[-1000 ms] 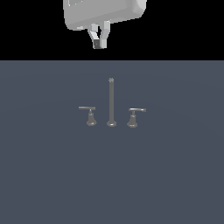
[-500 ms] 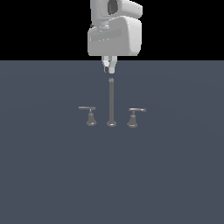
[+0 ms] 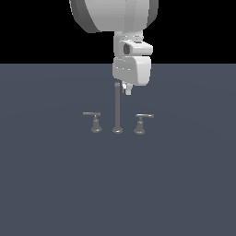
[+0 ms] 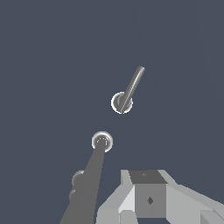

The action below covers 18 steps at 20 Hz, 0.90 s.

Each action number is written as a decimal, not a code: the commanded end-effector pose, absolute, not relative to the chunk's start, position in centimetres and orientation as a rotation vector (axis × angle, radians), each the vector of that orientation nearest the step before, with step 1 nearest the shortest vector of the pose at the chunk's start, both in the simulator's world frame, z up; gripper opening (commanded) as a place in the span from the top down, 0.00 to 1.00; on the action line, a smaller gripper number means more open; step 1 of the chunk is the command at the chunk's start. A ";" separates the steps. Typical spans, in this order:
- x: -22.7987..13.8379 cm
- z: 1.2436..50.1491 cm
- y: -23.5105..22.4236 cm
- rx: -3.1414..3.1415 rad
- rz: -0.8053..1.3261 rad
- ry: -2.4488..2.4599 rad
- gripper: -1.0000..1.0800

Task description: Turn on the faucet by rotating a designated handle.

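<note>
The faucet stands mid-floor in the exterior view. Its tall thin spout has a short lever on each side. The handle, with a straight arm on a flared base, is on the exterior view's right of the spout. Its straight-armed twin is on the left. My gripper hangs by the spout's top, above the handle and apart from it, fingers together and empty. In the wrist view the handle lies beyond my gripper. The spout half hides the twin.
The faucet sits on a plain flat dark blue-grey floor that fills the scene. The arm's large white links hang above and in front of the faucet. Nothing else shows.
The arm has come down and away from the exterior camera, toward the exterior view's right. The gripper moved from high in front of the faucet to beside the spout's top. The faucet has not moved.
</note>
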<state>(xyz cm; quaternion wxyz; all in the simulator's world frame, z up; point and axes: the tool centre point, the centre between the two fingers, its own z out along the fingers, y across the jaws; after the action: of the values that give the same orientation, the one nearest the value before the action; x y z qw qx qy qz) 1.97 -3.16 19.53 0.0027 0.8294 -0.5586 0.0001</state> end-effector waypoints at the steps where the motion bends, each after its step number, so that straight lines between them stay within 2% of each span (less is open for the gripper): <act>1: 3.3 17.7 -4.5 2.533 0.002 -1.848 1.00; 9: 6.5 12.6 -9.1 2.313 0.003 -2.118 1.00; 18: 8.0 9.4 -12.3 2.157 0.002 -2.281 1.00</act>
<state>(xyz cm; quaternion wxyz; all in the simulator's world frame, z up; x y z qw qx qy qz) 7.77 -11.96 9.71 0.0015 0.6936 -0.7204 0.0003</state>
